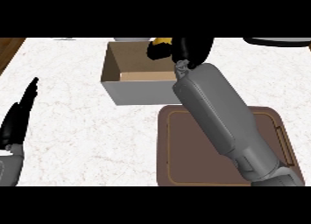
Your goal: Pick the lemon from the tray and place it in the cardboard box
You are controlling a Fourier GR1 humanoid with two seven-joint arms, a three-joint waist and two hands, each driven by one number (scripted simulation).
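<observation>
Head view: the lemon [161, 41] shows only as a small yellow patch at the far side of the cardboard box [137, 93], off the tray [183, 151] and over the box's far right part. It sits inside the right hand [194, 49]. Dark fingers [156, 52] curl over its near and left side, so most of the fruit is hidden and just its top peeks out above them. The hand is clasped round the lemon, with the palm to the fruit's right. Whether the lemon touches the box cannot be told.

The right forearm runs from the lower right corner diagonally up across the brown tray and over the box's near right corner. The box stands open just beyond the tray's far edge, its pale front wall facing the viewer.

The left hand [16, 120] rests at the left edge above the white marble counter [86, 131], fingers straight and pointing up, holding nothing, well apart from box and tray.
</observation>
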